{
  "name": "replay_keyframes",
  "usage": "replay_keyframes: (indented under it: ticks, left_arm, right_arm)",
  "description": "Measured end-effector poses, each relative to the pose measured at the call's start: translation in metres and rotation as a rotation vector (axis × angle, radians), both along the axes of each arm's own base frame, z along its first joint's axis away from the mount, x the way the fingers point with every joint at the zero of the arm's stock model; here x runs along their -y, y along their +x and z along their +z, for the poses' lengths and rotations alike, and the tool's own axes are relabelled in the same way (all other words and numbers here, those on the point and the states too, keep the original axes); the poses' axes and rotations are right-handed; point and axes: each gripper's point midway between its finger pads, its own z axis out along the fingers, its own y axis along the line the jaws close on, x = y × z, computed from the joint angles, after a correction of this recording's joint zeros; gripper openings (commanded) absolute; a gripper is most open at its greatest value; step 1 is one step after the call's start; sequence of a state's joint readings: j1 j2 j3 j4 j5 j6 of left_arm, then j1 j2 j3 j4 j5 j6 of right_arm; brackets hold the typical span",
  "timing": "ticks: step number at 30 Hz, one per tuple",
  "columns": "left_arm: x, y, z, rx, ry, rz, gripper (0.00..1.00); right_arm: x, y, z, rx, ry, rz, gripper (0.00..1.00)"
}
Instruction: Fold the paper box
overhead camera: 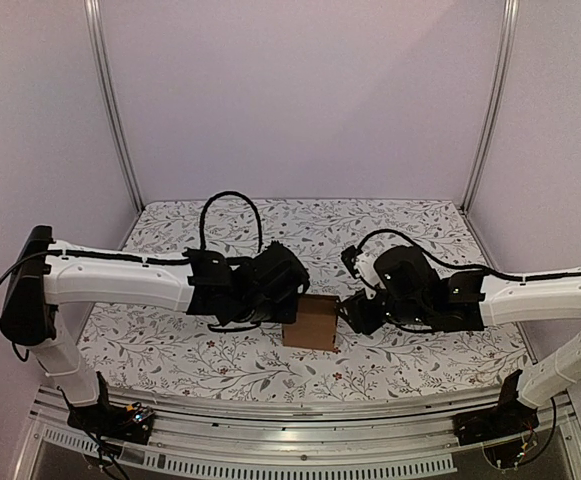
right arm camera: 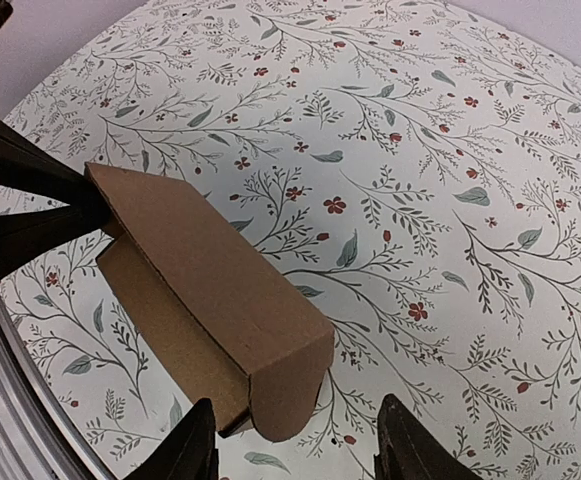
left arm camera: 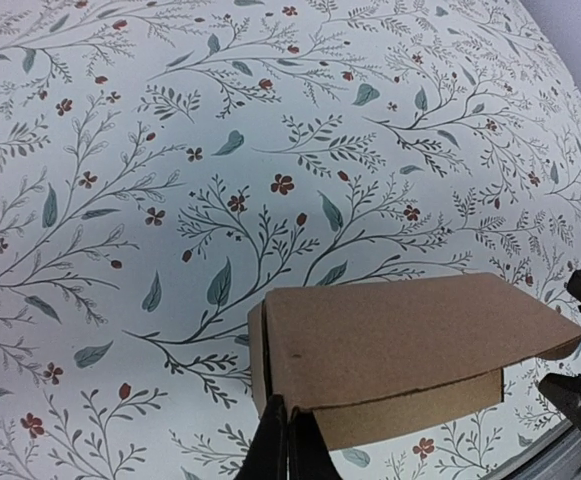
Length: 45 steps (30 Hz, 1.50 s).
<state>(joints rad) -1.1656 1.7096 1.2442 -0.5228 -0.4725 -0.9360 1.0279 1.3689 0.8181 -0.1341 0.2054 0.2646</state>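
Small brown cardboard paper box (overhead camera: 310,322), near-centre of the floral-patterned table cover (overhead camera: 420,230), between the two arms. Carton mostly formed; the lid is down but overhangs the base, untucked, one end edge curling. Long axis runs gripper to gripper, roughly left-right across the table.

Left gripper (left arm camera: 288,425): fingers pinched narrow on the box's near edge. Right gripper (right arm camera: 298,420): spread wide, empty, straddling the opposite end.

Step, as judged: closing the lid. The next move likely needs the right claw to press that end in while the left steadies.
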Motion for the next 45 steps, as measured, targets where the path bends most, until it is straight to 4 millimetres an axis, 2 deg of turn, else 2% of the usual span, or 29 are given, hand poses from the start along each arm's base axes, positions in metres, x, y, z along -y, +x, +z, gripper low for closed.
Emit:
replay_keyframes:
  ticks: [11, 18, 29, 45]
  left_arm:
    - [0.001, -0.003, 0.000, 0.004, 0.008, -0.005, 0.00]
    - [0.001, -0.005, 0.001, 0.007, 0.014, -0.009, 0.00]
    - [0.005, -0.008, 0.001, 0.021, 0.047, -0.018, 0.00]
    - [0.002, -0.009, 0.000, 0.047, 0.099, -0.021, 0.00]
  right_arm:
    - [-0.002, 0.000, -0.017, -0.012, -0.059, -0.009, 0.23]
    - [-0.006, -0.004, -0.012, -0.001, -0.064, -0.002, 0.00]
    - [-0.003, -0.005, -0.009, -0.021, -0.077, -0.038, 0.00]
    - [-0.012, -0.018, -0.002, -0.222, 0.048, -0.124, 0.00]
